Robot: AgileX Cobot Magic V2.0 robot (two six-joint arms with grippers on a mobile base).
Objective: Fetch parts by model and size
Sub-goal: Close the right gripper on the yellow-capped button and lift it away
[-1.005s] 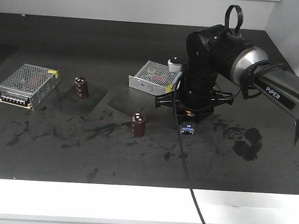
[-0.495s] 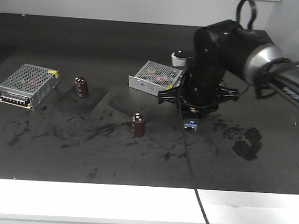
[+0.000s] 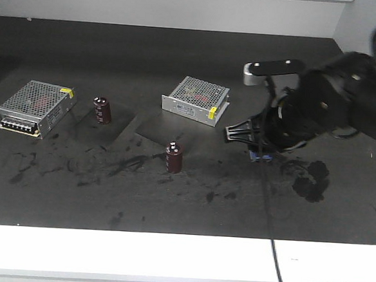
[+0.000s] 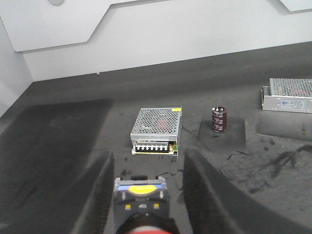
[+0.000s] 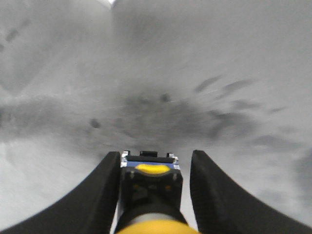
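My right gripper (image 5: 155, 156) grasps the yellow-capped push-button switch (image 5: 151, 181), low over the dark surface (image 3: 171, 198), right of the central perforated silver metal box (image 3: 196, 98). My left gripper (image 4: 148, 157) grasps the red-capped push-button switch (image 4: 141, 200). Recommended: clamp firmly; lift vertically before traversing.

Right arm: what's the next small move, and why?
Probably raise the right gripper a little, jaws shut: the yellow-capped switch sits between its jaws and its blue base hangs low over the table. No drop-off spot shows in any view.
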